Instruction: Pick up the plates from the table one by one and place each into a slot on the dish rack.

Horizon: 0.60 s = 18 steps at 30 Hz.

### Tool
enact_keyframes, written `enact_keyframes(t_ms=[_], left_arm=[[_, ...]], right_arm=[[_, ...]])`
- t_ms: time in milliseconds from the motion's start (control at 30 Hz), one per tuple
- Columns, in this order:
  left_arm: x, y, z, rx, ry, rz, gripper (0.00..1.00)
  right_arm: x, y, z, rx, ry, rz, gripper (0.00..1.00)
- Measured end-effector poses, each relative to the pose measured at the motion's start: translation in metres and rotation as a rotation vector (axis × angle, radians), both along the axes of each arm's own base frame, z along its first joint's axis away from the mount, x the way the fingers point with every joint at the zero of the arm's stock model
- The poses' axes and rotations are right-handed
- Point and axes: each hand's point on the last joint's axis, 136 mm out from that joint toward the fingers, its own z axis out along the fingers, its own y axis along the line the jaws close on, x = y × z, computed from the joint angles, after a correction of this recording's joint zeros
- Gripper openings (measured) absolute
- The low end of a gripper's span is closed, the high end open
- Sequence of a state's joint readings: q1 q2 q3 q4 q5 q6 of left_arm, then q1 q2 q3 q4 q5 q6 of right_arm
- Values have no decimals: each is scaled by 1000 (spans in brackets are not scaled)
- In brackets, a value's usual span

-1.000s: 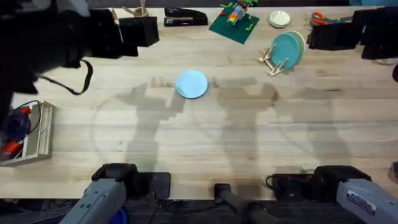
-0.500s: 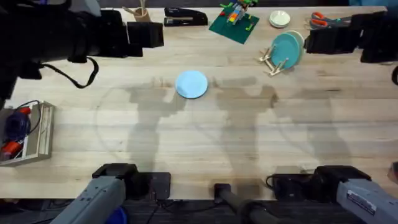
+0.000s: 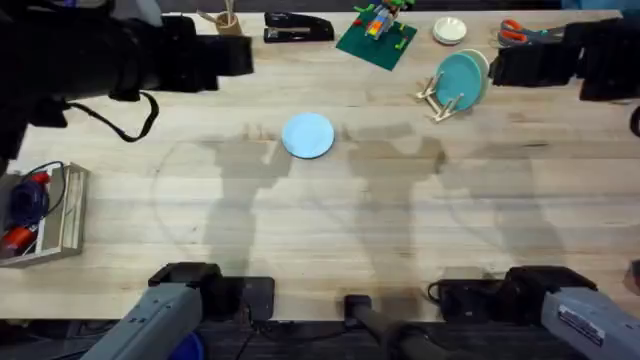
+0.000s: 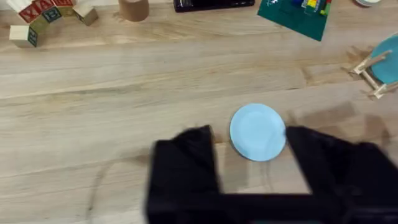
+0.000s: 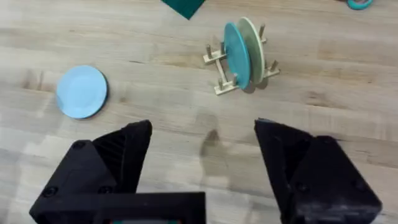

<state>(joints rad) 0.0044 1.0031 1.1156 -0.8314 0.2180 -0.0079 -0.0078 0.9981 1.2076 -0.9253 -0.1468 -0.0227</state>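
A pale sky-blue plate (image 3: 307, 135) lies flat on the table (image 3: 330, 230) at centre back. At the back right, the dish rack (image 3: 437, 100) holds a teal plate (image 3: 458, 80) and a cream plate (image 3: 483, 68) upright. My left gripper (image 3: 235, 55) hangs high at the back left, open and empty. In the left wrist view, the left gripper (image 4: 247, 140) frames the blue plate (image 4: 258, 132) far below. My right gripper (image 3: 505, 68) hovers right of the rack, and in the right wrist view the right gripper (image 5: 202, 134) is open and empty, above the dish rack (image 5: 217, 71) and the blue plate (image 5: 81, 91).
Along the back edge stand a green brick baseplate (image 3: 375, 38), a black stapler (image 3: 298, 27), a small white dish (image 3: 449, 30) and scissors (image 3: 520, 30). A wooden tray (image 3: 70, 215) with small items sits at the left edge. Wooden blocks (image 4: 37, 18) lie at the far left.
My left arm has swung a little to the right and toward the front. The plates, the rack and the right arm have stayed where they were.
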Motion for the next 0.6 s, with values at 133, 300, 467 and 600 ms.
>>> enact_keyframes(t_ms=[133,300,467,600], left_arm=[[0,0,0,-1,-1,0,195],[1,0,1,-3,-4,2,43],[3,-1,3,-27,-11,19,42],[6,-4,8,-50,-30,10,42]], right_arm=[[0,0,0,0,0,0,995],[0,0,0,0,0,0,995],[0,0,0,0,0,0,993],[0,0,0,0,0,0,993]])
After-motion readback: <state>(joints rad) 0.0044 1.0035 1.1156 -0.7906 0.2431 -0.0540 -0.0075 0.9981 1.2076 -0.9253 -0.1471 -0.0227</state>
